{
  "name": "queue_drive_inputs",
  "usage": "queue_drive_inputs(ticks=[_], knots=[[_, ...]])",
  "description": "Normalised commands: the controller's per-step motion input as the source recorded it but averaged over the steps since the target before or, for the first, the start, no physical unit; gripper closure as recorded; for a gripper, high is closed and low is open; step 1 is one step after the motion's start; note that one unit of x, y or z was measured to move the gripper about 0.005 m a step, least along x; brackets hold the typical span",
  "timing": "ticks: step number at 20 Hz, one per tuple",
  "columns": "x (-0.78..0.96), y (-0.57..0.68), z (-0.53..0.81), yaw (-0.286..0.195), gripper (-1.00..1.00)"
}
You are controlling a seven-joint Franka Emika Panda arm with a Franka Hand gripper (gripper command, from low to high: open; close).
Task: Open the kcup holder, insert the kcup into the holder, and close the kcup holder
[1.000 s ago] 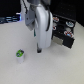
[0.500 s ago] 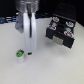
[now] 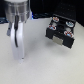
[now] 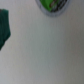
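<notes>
The kcup holder (image 3: 60,31) is a black box at the exterior view's right, with pale marks on its front and dark or reddish pods on top. The picture is too blurred to tell whether its tray is slid out. My gripper (image 3: 19,50) hangs over the white table at the exterior view's left, fingers pointing down and apart, holding nothing. The kcup is hidden behind the gripper in the exterior view. In the wrist view its round green top (image 4: 50,4) shows at the picture's edge, apart from the fingers.
The white table (image 3: 45,65) runs around the gripper and in front of the holder. A dark green blurred shape (image 4: 5,27) sits at the edge of the wrist view; I cannot tell what it is.
The arm has moved toward the exterior view's left and down, coming over the spot where the green-topped kcup stood. The holder has not moved.
</notes>
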Motion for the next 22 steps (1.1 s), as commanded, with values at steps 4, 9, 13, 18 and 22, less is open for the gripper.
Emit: queue_drive_inputs(ticks=[4, 9, 13, 18, 22], knots=[[-0.04, -0.15, -0.32, -0.221, -1.00], [-0.04, -0.01, -0.26, -0.184, -1.00], [-0.07, 0.00, -0.15, -0.172, -1.00], [-0.11, -0.01, -0.11, -0.144, -1.00], [-0.11, 0.02, -0.10, -0.137, -1.00]])
